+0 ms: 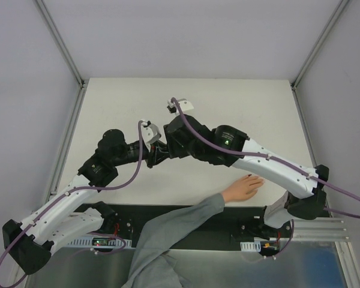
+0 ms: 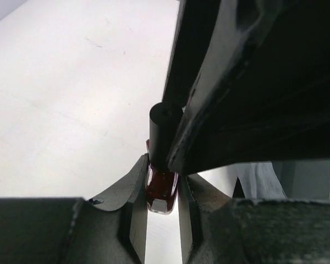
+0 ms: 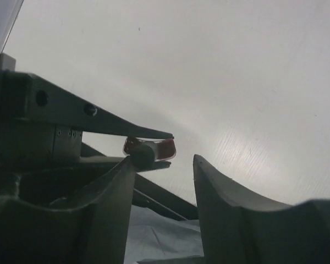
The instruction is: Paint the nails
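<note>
Top external view, read from the left: the left arm reaches in from the near left corner of the white table (image 1: pixel 114 102). It meets the right arm over the middle of the table, where the bottle is hidden from this camera between the two wrists.

Left wrist view shows the left gripper (image 2: pixel 164 184) with its fingers (image 2: pixel 133 220) closed on the small dark red bottle (image 2: pixel 160 192), one finger on each side of the glass. The black cap (image 2: pixel 165 129) stands out of the bottle's top. A dark finger of the right gripper lies against the cap's right side.

Right wrist view shows the right gripper (image 3: pixel 165 165) with its fingers spread apart. The finger (image 3: pixel 113 214) on that view's left touches the cap. The other stands clear of the bottle, with bare table showing in the gap.

Right of the bottle and nearer the arm bases, well apart from both grippers, a bare hand (image 1: pixel 243 189) with a grey sleeve (image 1: pixel 180 225) lies on the table. The nails (image 1: pixel 259 181) at its fingertips are too small to make out.
</note>
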Motion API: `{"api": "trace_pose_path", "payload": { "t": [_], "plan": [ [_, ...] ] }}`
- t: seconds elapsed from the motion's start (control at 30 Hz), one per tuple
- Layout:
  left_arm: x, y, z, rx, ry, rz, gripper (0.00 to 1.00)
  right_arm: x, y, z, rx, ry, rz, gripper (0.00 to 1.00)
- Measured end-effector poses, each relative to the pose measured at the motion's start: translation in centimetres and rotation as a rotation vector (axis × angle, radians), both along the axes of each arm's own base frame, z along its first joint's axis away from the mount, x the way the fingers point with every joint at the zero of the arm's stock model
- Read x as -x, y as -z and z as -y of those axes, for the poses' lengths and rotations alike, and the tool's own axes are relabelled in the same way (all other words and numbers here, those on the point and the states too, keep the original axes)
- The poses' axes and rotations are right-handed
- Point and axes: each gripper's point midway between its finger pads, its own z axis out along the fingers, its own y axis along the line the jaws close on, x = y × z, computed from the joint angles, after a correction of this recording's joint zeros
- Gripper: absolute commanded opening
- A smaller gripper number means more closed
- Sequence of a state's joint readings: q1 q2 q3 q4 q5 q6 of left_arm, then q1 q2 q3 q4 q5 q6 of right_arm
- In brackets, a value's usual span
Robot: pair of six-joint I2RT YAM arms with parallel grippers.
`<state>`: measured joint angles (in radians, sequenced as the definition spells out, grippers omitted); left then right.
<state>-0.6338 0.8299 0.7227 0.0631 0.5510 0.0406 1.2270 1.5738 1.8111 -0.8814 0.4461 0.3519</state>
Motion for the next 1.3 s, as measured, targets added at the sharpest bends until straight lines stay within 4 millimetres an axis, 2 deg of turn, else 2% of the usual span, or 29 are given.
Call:
{"api": "trace_pose_path", "payload": {
  "t": [0.03,0.17,0.27,0.37,0.47,0.6,0.7,0.87,1.03,1.17,1.2,1.23,1.3],
  "plan": [
    [0.1,-0.3,0.1,0.010,0.008,0.007,0.00,-0.1,0.0,0.6,0.010,-0.006,0.007,0.61],
    [0.6,-1.7,0.7,0.049,0.062,0.040,0.00,0.6,-1.6,2.4,0.016,-0.100,0.021,0.72],
    [1.8,-3.0,1.4,0.082,0.151,0.049,0.00,1.6,-3.3,3.9,-0.012,-0.219,0.030,0.74],
    [3.7,-3.8,2.3,0.108,0.299,0.012,0.00,3.2,-4.6,5.0,-0.056,-0.383,0.028,0.73],
    [5.8,-4.2,3.1,0.130,0.458,-0.055,0.00,4.6,-5.6,5.4,-0.094,-0.547,0.035,0.67],
    [7.9,-4.1,3.2,0.141,0.607,-0.146,0.00,5.9,-5.6,4.8,-0.119,-0.714,0.022,0.59],
    [8.9,-4.1,2.9,0.145,0.671,-0.184,0.00,5.7,-5.2,4.5,-0.128,-0.770,0.004,0.54],
    [9.7,-4.4,2.6,0.149,0.721,-0.202,0.00,6.0,-4.8,3.2,-0.145,-0.849,-0.029,0.49],
    [9.9,-4.6,2.6,0.150,0.732,-0.203,0.00,6.6,-4.5,2.6,-0.162,-0.895,-0.057,0.37],
    [9.7,-4.5,2.7,0.150,0.721,-0.199,0.00,7.2,-4.7,2.5,-0.182,-0.922,-0.069,0.18],
    [9.6,-4.5,2.7,0.149,0.713,-0.199,0.00,7.3,-4.8,2.5,-0.188,-0.927,-0.072,0.05],
    [9.5,-4.5,2.7,0.147,0.708,-0.202,0.00,7.3,-4.8,2.5,-0.188,-0.929,-0.069,0.01],
    [9.3,-4.4,2.7,0.143,0.684,-0.204,0.00,7.2,-4.7,2.4,-0.188,-0.926,-0.068,0.00]
  ]
}}
